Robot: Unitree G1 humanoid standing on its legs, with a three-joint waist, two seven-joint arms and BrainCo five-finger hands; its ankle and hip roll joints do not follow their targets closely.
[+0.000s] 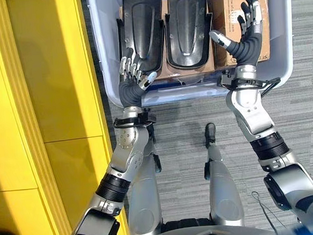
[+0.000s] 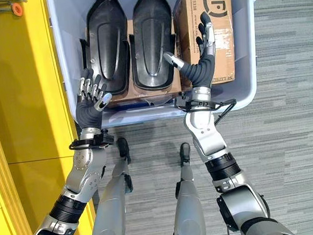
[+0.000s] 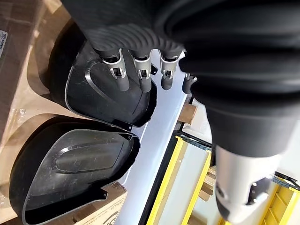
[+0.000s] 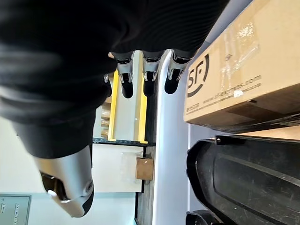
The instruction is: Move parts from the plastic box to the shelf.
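Two parts, the left part (image 2: 107,43) and the right part (image 2: 151,40), lay side by side in the box (image 2: 58,60): glossy black moulded plastic shells, long and rounded at the far end, each with a raised central panel. They rested on brown cardboard, beside a taped carton (image 2: 216,16). The box was pale, smooth plastic on grey striped carpet (image 2: 292,140), with a yellow shelf (image 2: 20,94) alongside. The left hand (image 2: 90,98) hovered over the near left corner, fingers spread open, holding nothing. The right hand (image 2: 201,55) was spread wide above the carton.

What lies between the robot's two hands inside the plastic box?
Two black moulded parts lie side by side between the left hand and right hand, seen in both eye views.
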